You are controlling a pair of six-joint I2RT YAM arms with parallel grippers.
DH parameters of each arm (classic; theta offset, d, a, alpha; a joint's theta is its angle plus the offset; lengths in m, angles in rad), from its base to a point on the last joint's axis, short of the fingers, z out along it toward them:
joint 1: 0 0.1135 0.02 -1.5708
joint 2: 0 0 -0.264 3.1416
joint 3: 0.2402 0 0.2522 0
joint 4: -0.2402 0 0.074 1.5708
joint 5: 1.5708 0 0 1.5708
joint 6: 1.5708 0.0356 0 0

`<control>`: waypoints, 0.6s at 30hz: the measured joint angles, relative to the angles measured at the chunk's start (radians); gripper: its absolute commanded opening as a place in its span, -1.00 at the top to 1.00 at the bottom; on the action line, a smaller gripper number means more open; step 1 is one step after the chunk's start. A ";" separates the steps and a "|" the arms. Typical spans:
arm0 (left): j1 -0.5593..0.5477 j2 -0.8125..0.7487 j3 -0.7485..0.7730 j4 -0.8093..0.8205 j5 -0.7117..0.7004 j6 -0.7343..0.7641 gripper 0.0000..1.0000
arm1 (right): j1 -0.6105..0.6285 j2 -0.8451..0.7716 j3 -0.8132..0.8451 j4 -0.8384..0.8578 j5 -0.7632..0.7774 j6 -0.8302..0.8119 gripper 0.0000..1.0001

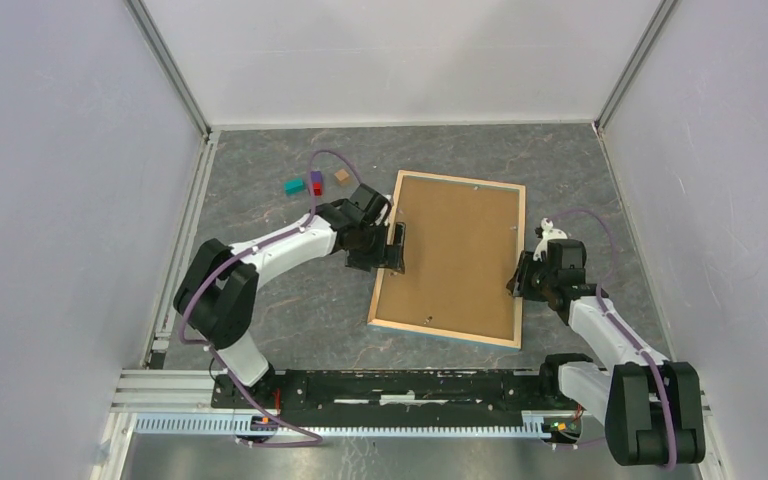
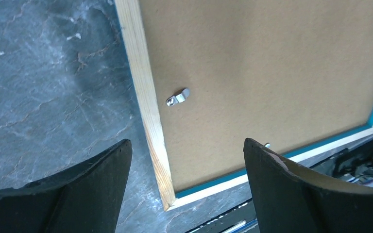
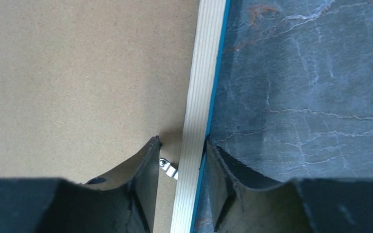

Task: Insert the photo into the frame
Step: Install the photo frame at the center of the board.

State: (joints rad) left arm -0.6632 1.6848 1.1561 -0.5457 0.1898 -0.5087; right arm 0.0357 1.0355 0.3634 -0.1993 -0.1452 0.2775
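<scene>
The frame (image 1: 448, 334) lies face down on the table, pale wood back up, with a thin blue edge showing. A plain brown backing board (image 1: 455, 250) fills it. The photo is hidden. My left gripper (image 1: 394, 248) hangs open over the frame's left rail (image 2: 145, 92), near a small metal clip (image 2: 177, 97), its fingers wide apart (image 2: 187, 143). My right gripper (image 1: 516, 282) straddles the right rail (image 3: 205, 58). Its outer finger rests against the blue edge. Its inner finger stands over the board beside a clip (image 3: 167, 167), a small gap from the rail (image 3: 182, 141).
Small blocks sit at the back left of the frame: teal (image 1: 293, 186), red and purple (image 1: 316, 183), brown (image 1: 342, 176). Grey walls close in the table on three sides. The arms' mounting rail (image 1: 400, 385) runs along the near edge.
</scene>
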 measured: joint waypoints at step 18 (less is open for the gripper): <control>-0.086 0.124 0.037 -0.085 -0.262 0.009 -0.24 | -0.019 0.008 0.000 0.023 -0.024 -0.034 0.73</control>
State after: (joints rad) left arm -0.7494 1.8091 1.1934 -0.6308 -0.0719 -0.4995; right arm 0.0166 1.0431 0.3634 -0.1761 -0.1692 0.2432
